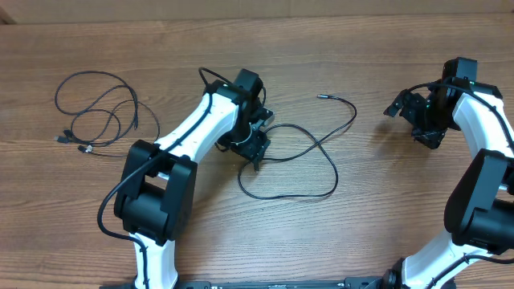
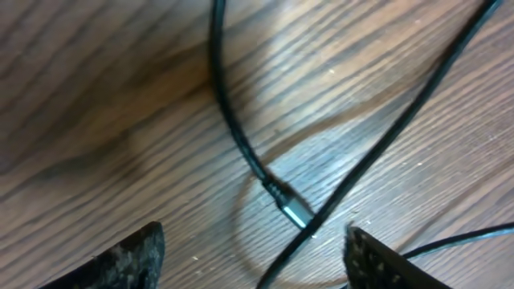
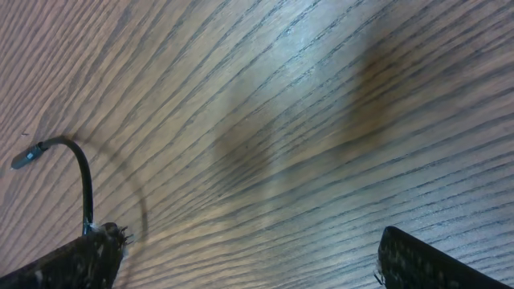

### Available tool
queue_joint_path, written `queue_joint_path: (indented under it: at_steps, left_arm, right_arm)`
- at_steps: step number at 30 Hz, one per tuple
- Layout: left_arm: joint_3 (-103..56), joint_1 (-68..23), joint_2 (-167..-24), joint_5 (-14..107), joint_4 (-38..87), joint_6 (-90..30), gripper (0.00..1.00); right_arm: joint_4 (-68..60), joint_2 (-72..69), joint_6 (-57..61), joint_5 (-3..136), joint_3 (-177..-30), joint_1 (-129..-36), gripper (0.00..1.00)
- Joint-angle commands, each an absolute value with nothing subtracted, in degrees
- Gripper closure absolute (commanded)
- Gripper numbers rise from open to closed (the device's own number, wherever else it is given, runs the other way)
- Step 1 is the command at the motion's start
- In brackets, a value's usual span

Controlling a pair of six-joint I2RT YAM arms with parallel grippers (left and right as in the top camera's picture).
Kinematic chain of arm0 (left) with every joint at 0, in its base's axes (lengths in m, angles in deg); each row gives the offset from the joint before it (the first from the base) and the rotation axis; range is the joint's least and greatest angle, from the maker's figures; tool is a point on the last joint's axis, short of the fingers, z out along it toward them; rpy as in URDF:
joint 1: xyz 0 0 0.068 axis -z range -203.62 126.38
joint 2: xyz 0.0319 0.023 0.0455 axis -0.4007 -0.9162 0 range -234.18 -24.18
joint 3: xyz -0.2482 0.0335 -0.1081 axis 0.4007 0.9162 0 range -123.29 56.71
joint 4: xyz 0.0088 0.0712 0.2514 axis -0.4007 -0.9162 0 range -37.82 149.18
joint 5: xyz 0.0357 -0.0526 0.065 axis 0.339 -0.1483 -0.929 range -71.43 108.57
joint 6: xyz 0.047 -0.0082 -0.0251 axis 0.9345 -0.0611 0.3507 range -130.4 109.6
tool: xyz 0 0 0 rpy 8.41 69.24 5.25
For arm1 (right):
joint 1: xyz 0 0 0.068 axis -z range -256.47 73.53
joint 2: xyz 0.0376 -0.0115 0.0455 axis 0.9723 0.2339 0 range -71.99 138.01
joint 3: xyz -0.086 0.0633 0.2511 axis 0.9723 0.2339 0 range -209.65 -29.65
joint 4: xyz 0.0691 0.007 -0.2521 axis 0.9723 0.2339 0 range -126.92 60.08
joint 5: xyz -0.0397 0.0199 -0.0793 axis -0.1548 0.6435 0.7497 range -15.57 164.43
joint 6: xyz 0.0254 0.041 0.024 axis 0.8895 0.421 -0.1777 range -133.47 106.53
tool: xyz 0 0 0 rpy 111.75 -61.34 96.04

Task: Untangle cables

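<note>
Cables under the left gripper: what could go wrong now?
The open left gripper hangs over a silver plug where another strand crosses it. Closing there might pinch both and tighten the tangle. Dragging could also snag the big loop.

The counter is filling almost every view, showing a brown wood-grain surface; its grain is running side to side in the overhead view and slanting across both wrist views; pale glossy patches are shining on it in the close views, with soft darker smudges of shade lying beside them; a lighter tan strip is running along the far edge in the overhead view.
</note>
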State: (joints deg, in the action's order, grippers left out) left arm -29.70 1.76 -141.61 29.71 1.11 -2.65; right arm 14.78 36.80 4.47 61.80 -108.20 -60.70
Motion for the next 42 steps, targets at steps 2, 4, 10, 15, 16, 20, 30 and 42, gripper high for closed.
queue_joint_path:
  at_steps: [2,4,10,15,16,20,30,42]
  left_arm:
    - [-26.53,2.64,-141.93,31.72,4.04,-2.44,0.34]
    - [-24.65,2.73,-141.93,31.7,6.29,-2.94,0.36]
    - [-19.58,2.57,-141.93,31.59,13.77,-3.24,0.58]
    - [-19.54,2.55,-141.93,31.33,14.64,-3.4,0.84]
    - [-19.54,2.55,-141.93,31.17,14.64,-3.42,0.89]
    - [-19.54,2.55,-141.93,30.08,14.8,-5.34,0.96]
    - [-26.4,2.7,-140.95,30.19,12.31,-8.71,0.96]
    - [-27.78,2.73,-141.08,30.19,14.49,-8.69,0.77]
  right_arm:
    - [14.56,35.47,4.05,62.22,-109.22,-60.64,0.0]
    - [14.59,35.47,4.03,62.22,-109.22,-60.64,0.0]
    - [14.59,35.47,4.03,62.22,-109.22,-60.64,0.0]
    - [14.59,35.47,4.05,62.24,-109.22,-60.64,0.0]
    - [14.59,35.47,4.03,62.24,-109.22,-60.64,0.0]
    - [14.59,35.47,4.05,62.22,-109.22,-60.64,0.0]
    - [14.56,35.47,4.05,62.22,-109.22,-60.64,0.0]
    - [14.59,35.47,4.05,62.22,-109.22,-60.64,0.0]
